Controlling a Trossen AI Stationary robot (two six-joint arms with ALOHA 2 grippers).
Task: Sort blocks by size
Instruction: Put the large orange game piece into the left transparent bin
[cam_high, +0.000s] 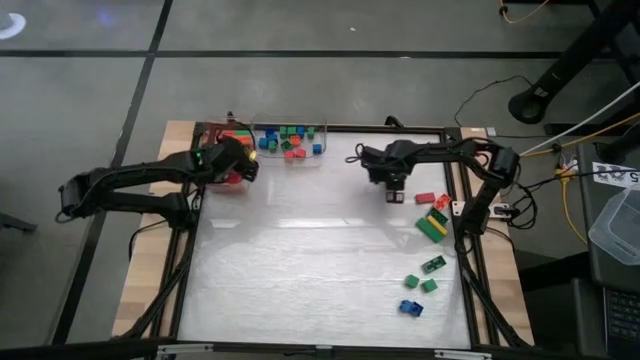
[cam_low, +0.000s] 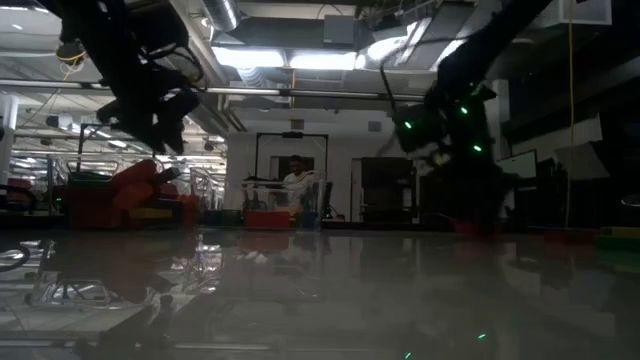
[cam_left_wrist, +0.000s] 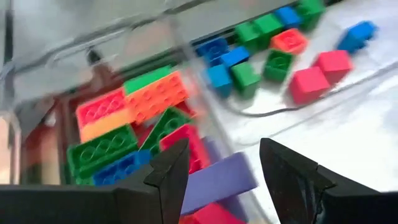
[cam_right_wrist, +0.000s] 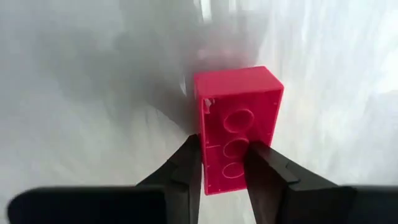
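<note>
My left gripper (cam_high: 246, 166) is open over the left clear container (cam_high: 222, 133) at the table's far edge. In the left wrist view that container holds long bricks in red, orange, green and blue (cam_left_wrist: 134, 118). A purple brick (cam_left_wrist: 217, 180) lies below and between the open fingers, untouched. My right gripper (cam_high: 395, 192) is over the table's far right part, shut on a long red brick (cam_right_wrist: 239, 124). Loose green, yellow, red and blue bricks (cam_high: 433, 225) lie on the table near the right edge. My right gripper pinches the long red brick between its two fingers at the brick's near end (cam_right_wrist: 224, 177). The fingers lie across the brick on its long sides. The brick's hollow underside (cam_right_wrist: 239, 118) faces the wrist camera, and the brick sticks out beyond the fingertips.
A second clear container (cam_high: 290, 140) next to the first one holds short square bricks in blue, green and red. The black table frame (cam_high: 465, 250) runs close beside the loose bricks. Cables lie off the table's far right corner.
</note>
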